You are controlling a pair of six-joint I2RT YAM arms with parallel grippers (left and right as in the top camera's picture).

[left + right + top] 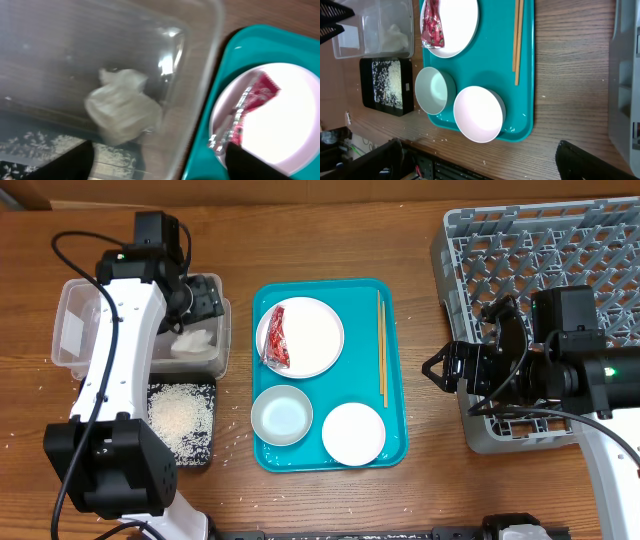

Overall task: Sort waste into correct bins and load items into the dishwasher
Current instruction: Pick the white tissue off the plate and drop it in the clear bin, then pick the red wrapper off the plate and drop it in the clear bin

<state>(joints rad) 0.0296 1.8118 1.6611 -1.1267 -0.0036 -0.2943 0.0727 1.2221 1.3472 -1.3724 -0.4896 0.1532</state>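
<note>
The crumpled white tissue [195, 343] lies in the clear tub [75, 330]; it also shows in the left wrist view [122, 107]. My left gripper [205, 302] hangs over the tub's right end, open and empty [157, 165]. The red wrapper [277, 340] lies on the large white plate [315, 335] on the teal tray [395, 445]. Chopsticks [382, 350], a bowl [282, 417] and a smaller white dish [353, 434] are also on that tray. Rice [180, 415] fills the black tray [205, 460]. My right gripper [435, 370] is open and empty between the teal tray and the grey rack [470, 240].
Loose rice grains [235, 445] are scattered on the wooden table round the black tray and near the front edge [470, 145]. The right arm's body lies over the rack's front left part. The right wrist view shows the rack's edge [622, 75] at the right.
</note>
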